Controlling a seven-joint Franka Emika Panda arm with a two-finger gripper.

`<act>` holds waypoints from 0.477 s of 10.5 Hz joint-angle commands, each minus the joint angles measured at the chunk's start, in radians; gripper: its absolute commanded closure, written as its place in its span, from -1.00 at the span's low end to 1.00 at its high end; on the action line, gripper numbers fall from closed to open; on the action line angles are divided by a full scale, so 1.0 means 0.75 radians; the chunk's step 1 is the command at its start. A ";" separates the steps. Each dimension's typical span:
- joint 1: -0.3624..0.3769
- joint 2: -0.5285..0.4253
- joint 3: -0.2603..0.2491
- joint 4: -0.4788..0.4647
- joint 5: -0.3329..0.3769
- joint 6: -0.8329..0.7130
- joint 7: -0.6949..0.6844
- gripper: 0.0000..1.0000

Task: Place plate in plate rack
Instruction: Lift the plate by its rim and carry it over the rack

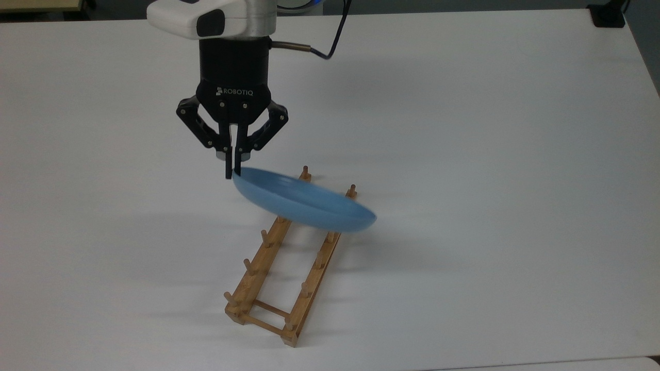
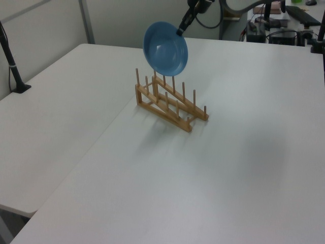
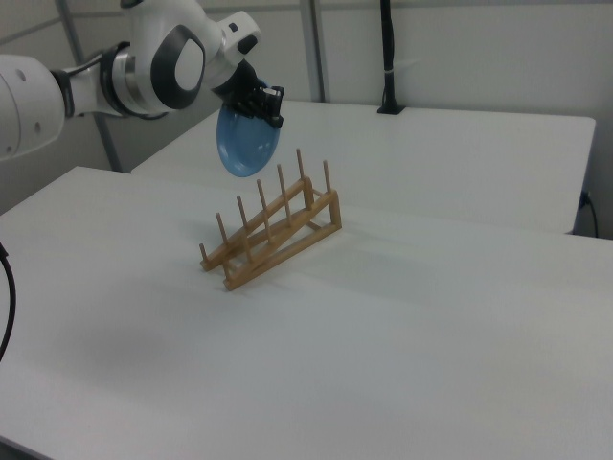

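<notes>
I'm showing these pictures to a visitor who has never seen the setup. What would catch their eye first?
Probably the glossy blue plate, held in the air by its rim in the black pincer, tilted over the far end of the wooden plate rack. The rack stands alone on a white table, its upright pegs free.

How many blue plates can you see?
1. The plate is held by its rim in the gripper, tilted up on edge in the air above the far end of the plate rack, not yet between the pegs.
</notes>
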State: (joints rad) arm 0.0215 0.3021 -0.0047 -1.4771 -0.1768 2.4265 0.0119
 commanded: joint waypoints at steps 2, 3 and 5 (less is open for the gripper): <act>0.006 0.000 -0.006 -0.139 -0.243 0.219 0.156 1.00; 0.006 0.012 -0.008 -0.143 -0.265 0.233 0.156 1.00; 0.006 0.031 -0.008 -0.143 -0.314 0.254 0.156 1.00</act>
State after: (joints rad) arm 0.0216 0.3270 -0.0046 -1.5639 -0.3639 2.5731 0.1049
